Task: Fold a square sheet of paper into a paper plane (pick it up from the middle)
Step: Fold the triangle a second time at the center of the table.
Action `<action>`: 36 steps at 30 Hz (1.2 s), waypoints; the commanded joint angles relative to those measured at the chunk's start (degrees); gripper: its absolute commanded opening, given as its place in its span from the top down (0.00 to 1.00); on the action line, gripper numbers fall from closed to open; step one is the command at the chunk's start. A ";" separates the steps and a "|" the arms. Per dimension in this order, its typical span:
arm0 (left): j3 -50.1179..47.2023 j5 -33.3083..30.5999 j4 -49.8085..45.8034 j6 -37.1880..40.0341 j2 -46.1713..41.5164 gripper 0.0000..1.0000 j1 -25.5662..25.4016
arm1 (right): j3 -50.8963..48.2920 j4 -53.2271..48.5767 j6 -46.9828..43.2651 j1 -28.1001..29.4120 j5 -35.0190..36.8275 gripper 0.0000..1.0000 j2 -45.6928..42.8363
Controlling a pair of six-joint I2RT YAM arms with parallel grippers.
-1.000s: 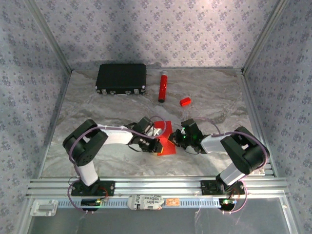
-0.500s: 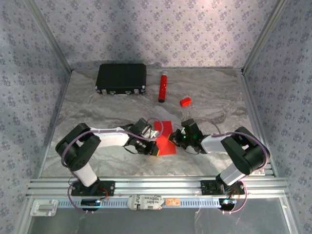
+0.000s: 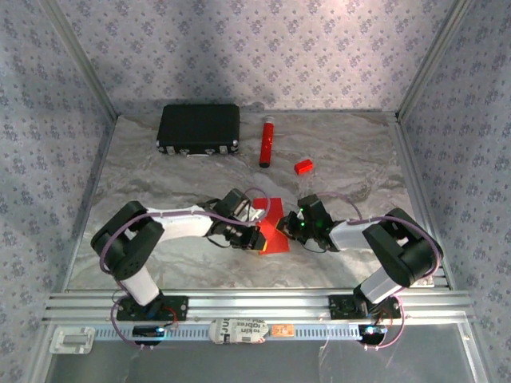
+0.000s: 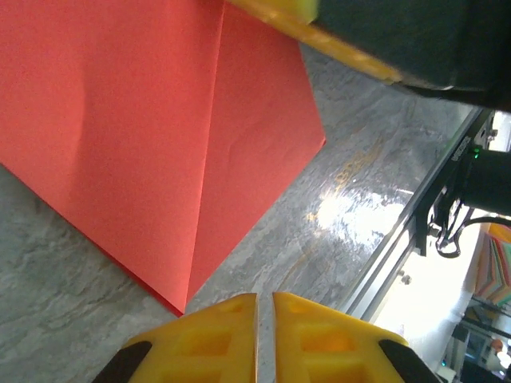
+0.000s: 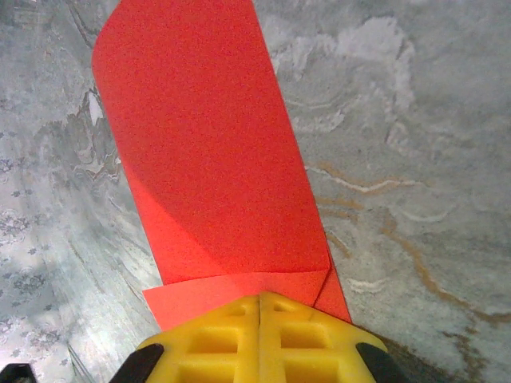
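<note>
The square sheet of paper (image 3: 271, 211) is bright red and lies partly folded on the marbled table between my two grippers. The left wrist view shows a straight crease down the sheet (image 4: 160, 120). The right wrist view shows a flap folded over the sheet (image 5: 207, 144). My left gripper (image 3: 257, 239) sits at the paper's near left corner. Its yellow fingertips (image 4: 265, 299) stand a hair apart over bare table with nothing between them. My right gripper (image 3: 285, 229) is shut, its tips (image 5: 260, 297) resting on the folded paper's right edge. A paper plane is out of view.
A black case (image 3: 199, 128) stands at the back left. A red tube (image 3: 266, 141) lies beside it and a tiny red block (image 3: 303, 166) further right. An aluminium rail (image 3: 255, 303) runs along the near edge. Patterned walls close in the sides.
My left arm's elbow has dropped and swung left. Its gripper has risen a little at the paper's near corner. The right arm and the paper have stayed put.
</note>
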 commanded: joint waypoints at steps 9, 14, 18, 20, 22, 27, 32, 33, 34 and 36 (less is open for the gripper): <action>-1.31 1.21 -4.61 4.78 5.05 0.89 -0.43 | -2.12 -4.95 -0.23 -0.40 2.90 1.00 0.48; -3.85 1.14 -4.57 4.25 3.01 0.89 -0.41 | -2.22 -4.69 -0.29 -0.41 3.03 1.00 0.43; -3.60 1.40 -3.36 2.61 -0.64 0.89 -0.40 | -2.21 -4.69 -0.32 -0.41 2.90 1.00 0.47; -3.04 0.60 -2.50 1.41 -2.50 0.89 -0.39 | -2.16 -4.78 -0.31 -0.40 2.90 1.00 0.39; -1.64 0.21 -2.38 0.69 -3.40 0.89 -0.27 | -2.05 -4.95 -0.31 -0.40 2.89 1.00 0.20; 1.45 -1.40 -1.51 0.01 -1.70 0.89 -0.26 | -2.09 -5.13 -0.40 -0.41 2.99 1.00 -0.06; 3.20 -2.11 -0.21 -0.16 2.65 0.89 -0.27 | -2.21 -5.20 -0.40 -0.41 3.03 1.00 -0.27; 3.35 -2.16 -0.27 -0.06 3.46 0.89 -0.32 | -2.21 -5.22 -0.49 -0.43 2.94 1.00 -0.28; 3.31 -2.06 -0.49 0.04 4.25 0.89 -0.25 | -2.25 -5.22 -0.57 -0.40 2.92 1.00 -0.32; 2.78 -2.07 -1.26 0.51 5.36 0.89 -0.29 | -2.21 -5.31 -0.58 -0.48 2.83 1.00 -0.29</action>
